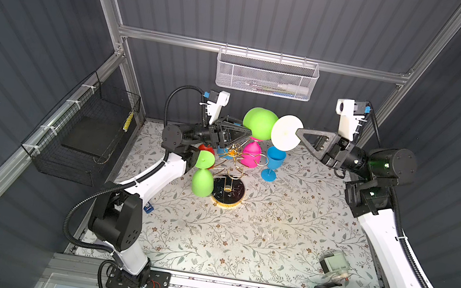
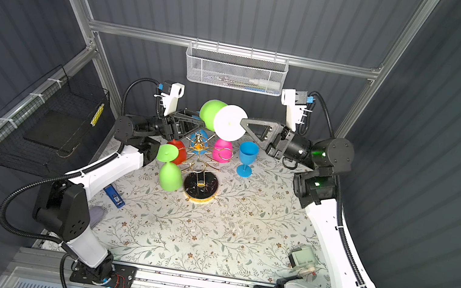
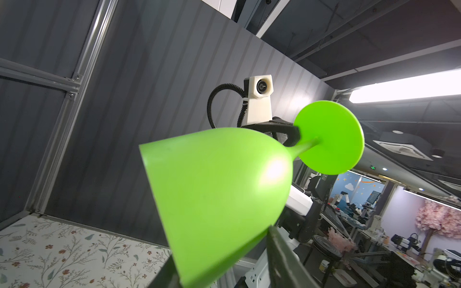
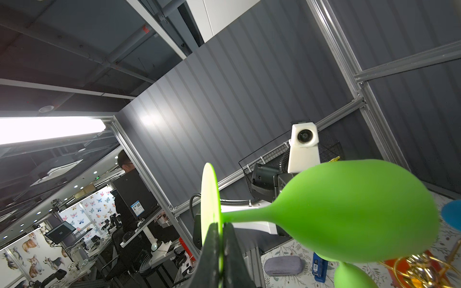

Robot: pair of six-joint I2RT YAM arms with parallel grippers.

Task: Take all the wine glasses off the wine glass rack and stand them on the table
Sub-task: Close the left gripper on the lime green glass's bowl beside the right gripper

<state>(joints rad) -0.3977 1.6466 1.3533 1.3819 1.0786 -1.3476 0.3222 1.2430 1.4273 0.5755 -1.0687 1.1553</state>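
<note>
- Cannot confirm left gripper (image 1: 247, 130) contact behind wine glass (image 1: 258, 122) bowl.
- Cannot read mesh basket (image 1: 235, 72) contents, 12 o'clock of wine glass rack (image 1: 229, 191): too small.

Robot lab w/ alu-frame enclosure (image 1: 177, 40)

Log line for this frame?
green wine glass: clear of wine glass rack; right gripper: shut on foot; left gripper: straddles bowl, grip unclear
</note>
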